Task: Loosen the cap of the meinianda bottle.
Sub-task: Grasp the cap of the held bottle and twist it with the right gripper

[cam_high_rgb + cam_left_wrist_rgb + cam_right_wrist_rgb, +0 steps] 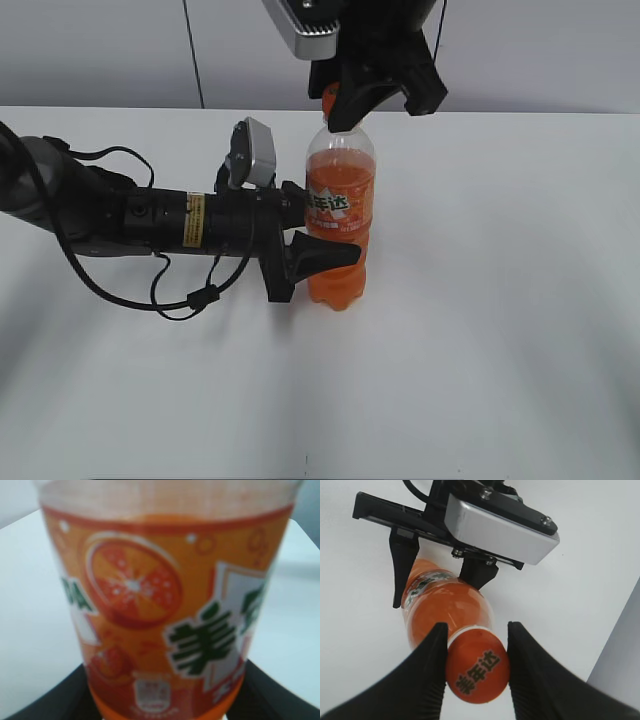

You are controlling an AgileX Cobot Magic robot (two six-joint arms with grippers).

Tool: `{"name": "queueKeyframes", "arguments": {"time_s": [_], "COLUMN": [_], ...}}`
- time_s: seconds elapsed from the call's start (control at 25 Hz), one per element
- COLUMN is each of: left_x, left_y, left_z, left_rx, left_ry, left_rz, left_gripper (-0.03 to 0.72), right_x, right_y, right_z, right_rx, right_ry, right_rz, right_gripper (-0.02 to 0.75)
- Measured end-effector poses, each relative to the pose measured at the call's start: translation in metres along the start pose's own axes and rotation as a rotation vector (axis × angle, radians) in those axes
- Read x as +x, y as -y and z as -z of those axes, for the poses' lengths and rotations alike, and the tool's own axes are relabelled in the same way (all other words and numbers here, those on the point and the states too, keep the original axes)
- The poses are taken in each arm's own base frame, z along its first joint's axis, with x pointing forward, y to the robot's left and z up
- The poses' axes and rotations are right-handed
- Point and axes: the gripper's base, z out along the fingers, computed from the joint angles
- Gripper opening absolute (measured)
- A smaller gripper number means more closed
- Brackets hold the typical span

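Observation:
The meinianda bottle (339, 215) stands upright on the white table, clear plastic with orange drink and an orange label. My left gripper (318, 240) reaches in from the left and is shut on the bottle's labelled body; the left wrist view shows the label (165, 615) filling the frame between the two black fingers. My right gripper (345, 105) comes down from above and is shut on the orange cap (477, 667), one finger on each side of it. The cap's top bears dark characters. In the exterior view the cap (328, 100) is mostly hidden by the fingers.
The white table (500, 330) stretches around the bottle. A grey wall (540, 50) rises behind the table's far edge. The left arm's cables (185, 295) hang in loops over the table on the left.

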Motion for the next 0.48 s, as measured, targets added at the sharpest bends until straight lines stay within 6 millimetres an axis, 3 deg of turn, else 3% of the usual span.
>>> {"name": "queueKeyframes", "arguments": {"time_s": [0.48], "left_x": [0.000], "left_y": [0.000], "left_z": [0.000], "left_rx": [0.003], "left_ry": [0.000], "left_rz": [-0.001], "left_gripper": [0.402], "right_x": [-0.005], "right_y": [-0.001], "right_z": [0.010], "right_rx": [0.019], "right_ry": [0.034], "right_rz": [-0.066], "right_gripper": [0.272]}}
